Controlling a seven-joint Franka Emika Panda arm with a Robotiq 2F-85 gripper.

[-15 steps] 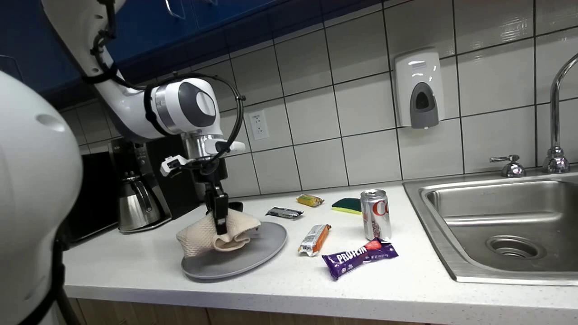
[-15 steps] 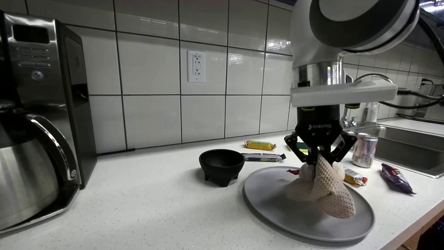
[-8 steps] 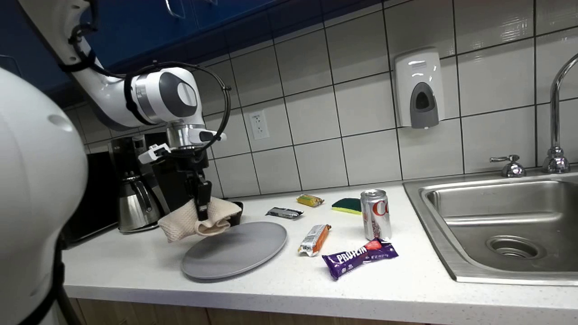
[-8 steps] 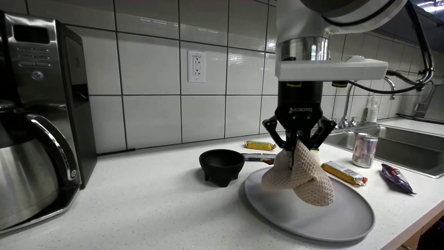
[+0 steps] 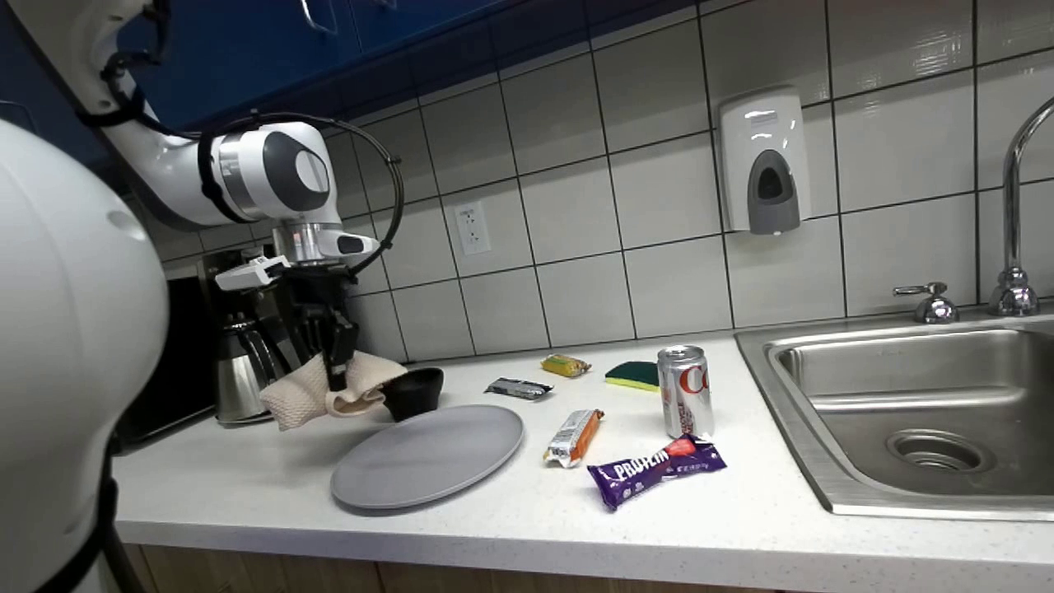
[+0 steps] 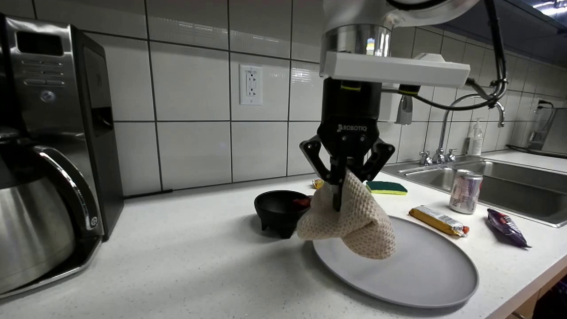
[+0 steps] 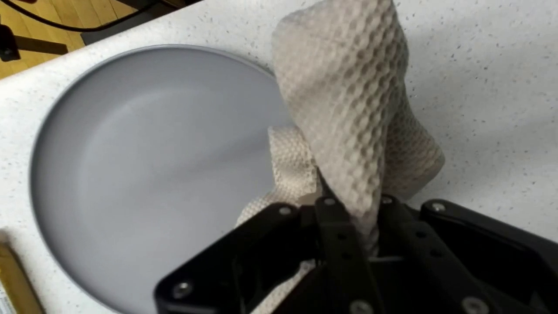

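Black two-fingered Robotiq gripper (image 6: 344, 195) pinches a fold of a tan waffle-weave cloth (image 6: 367, 232), its jaws nearly together on the fabric, as the wrist view also shows. Loose folds droop from the fingers, held above the surface.

From left to right in an exterior view, a black and steel coffee maker (image 6: 102, 155) stands first, well apart from the grip. Next, on the speckled white counter (image 6: 186, 248), sits a black footed bowl (image 6: 275, 218). The cloth overlaps this bowl in both exterior views; whether they touch cannot be told. Then comes the cloth itself, hanging beside and partly over the near edge of a round, flat grey plate (image 6: 425, 261). Beyond the plate lie a green-and-yellow sponge (image 6: 386, 188) and a yellow-orange wrapped bar (image 6: 437, 220), then an upright silver soda can (image 6: 466, 192), a shiny purple protein packet (image 6: 507, 228) and a stainless steel sink (image 6: 518, 190).

The step in hand looks like a carry: the cloth is gripped and aloft, its set-down not yet done. The next move seems to call for a steady pinch and enough height for the drooping folds to clear bowl and plate rim; a low hem could snag either.
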